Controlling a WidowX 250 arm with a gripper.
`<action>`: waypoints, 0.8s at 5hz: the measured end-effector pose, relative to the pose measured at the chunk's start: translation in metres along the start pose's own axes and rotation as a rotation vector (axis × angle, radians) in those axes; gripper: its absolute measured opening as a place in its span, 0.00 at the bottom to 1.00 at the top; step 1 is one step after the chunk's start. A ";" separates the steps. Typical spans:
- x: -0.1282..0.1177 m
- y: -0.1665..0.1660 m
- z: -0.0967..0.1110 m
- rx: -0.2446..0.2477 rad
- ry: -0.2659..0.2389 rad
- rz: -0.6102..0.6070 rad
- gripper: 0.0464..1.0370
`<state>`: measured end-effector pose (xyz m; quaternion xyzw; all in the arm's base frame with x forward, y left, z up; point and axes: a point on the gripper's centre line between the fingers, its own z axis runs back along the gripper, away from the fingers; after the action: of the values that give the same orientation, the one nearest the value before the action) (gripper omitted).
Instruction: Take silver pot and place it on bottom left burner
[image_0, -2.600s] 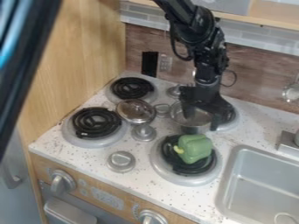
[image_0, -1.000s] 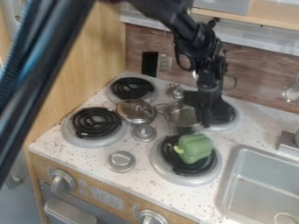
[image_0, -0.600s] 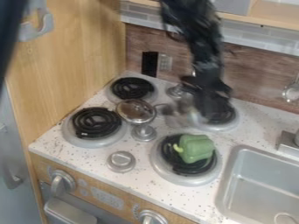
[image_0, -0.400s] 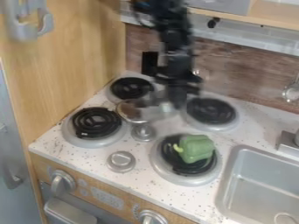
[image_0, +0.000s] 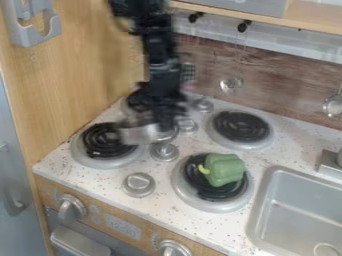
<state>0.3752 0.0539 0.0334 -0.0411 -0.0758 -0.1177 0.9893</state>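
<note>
Silver metal pot (image_0: 135, 134): suspended at the right part of the black-coil bottom left burner (image_0: 100, 141), in front of the black gripper (image_0: 162, 126). Jaws: clamped on the pot; the exact contact area cannot be made out. Contact between pot and burner cannot be confirmed.

Adjacent parts: a round silver item (image_0: 172, 135) is mostly hidden behind the pot and gripper; its type cannot be determined. A silver pedestal-shaped knob (image_0: 164, 152) stands just below it in the view. The black-coil back left burner (image_0: 130, 103) is largely covered by the gripper.

Position change: relative to the frame taken 1.0 s ago, the gripper and pot have shifted left, away from the black-coil back right burner (image_0: 240, 126), which is now fully exposed. The black and blue item formerly crossing the left edge has gone. A perforated silver utensil (image_0: 231, 84), previously behind the arm, is now exposed against the brown wood-pattern backing.

Outer parts: a green toy bell pepper (image_0: 224, 169) with a yellow stem rests on the black-coil bottom right burner (image_0: 206, 203). The grey sink (image_0: 294, 212) is set into the speckled white worktop (image_0: 167, 218) and cut off at the right. The front display panel (image_0: 122, 227) carries printed characters.
</note>
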 end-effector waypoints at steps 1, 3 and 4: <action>-0.015 0.027 0.004 -0.051 -0.017 -0.024 0.01; -0.012 0.042 -0.019 -0.097 0.030 -0.079 0.01; -0.010 0.051 -0.026 -0.076 0.065 -0.052 0.01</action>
<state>0.3812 0.1028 0.0031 -0.0727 -0.0399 -0.1473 0.9856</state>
